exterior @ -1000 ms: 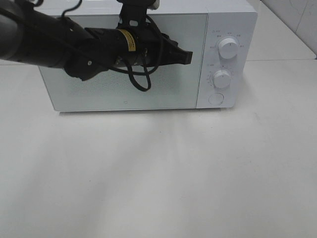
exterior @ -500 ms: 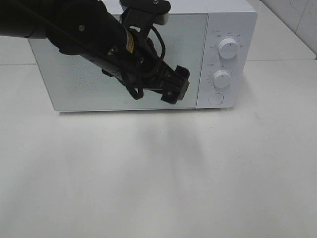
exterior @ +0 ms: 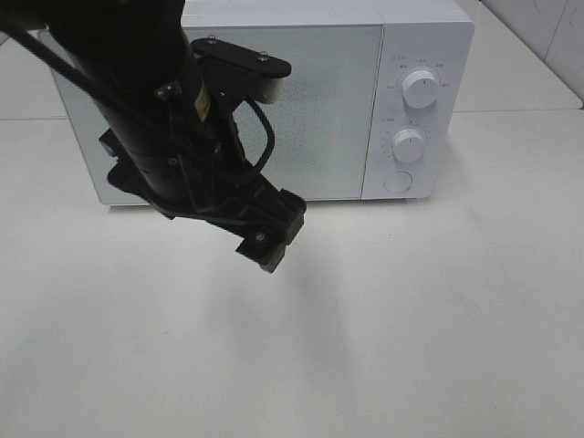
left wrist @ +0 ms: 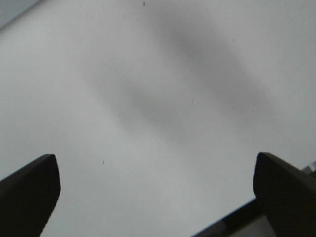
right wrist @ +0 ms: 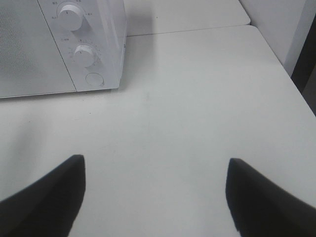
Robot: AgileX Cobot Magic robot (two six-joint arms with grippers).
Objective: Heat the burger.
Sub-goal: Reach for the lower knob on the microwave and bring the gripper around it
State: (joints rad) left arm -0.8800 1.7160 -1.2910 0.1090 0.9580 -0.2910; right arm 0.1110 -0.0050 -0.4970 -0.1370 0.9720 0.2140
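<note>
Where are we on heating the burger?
Done: the microwave door is shut; no burger in view, so probably inside, unconfirmed. In hand: nothing, left gripper and right gripper both open, empty, above the table. Left: likely the upper dial and lower dial.

The left arm enters from the upper left of the high view, its forearm angled steeply downward; the left gripper points down, jaws spread wide with nothing between them; the right gripper is likewise agape and empty, its dark fingers tapered.
</note>
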